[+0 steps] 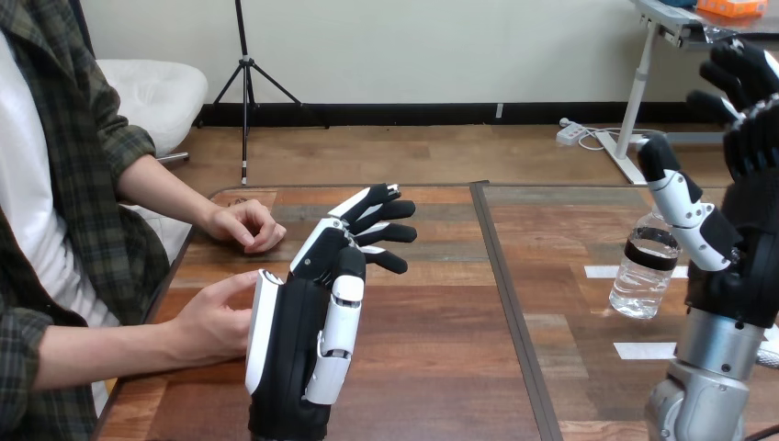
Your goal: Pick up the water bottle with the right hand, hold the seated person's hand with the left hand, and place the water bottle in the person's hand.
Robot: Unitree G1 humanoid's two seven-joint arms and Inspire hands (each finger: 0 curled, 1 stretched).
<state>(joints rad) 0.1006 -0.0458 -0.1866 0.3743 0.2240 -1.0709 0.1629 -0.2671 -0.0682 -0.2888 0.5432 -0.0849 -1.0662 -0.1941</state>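
Note:
A clear water bottle [645,266] with a dark label stands upright on the table's right half. My right hand [735,193] is raised just right of it, fingers straight and open, the thumb near the bottle's top; nothing is held. My left hand [317,303] is held raised above the table's left, fingers stretched out and open. The person's near hand [213,317] rests right beside its back, touching or almost touching; I cannot tell which. The person's far hand [243,223] lies loosely curled on the table's far left.
A seam [501,294] runs front to back between two wooden table tops. White tape marks [643,350] lie on the right top near the bottle. The person's forearm [92,354] reaches in from the left edge.

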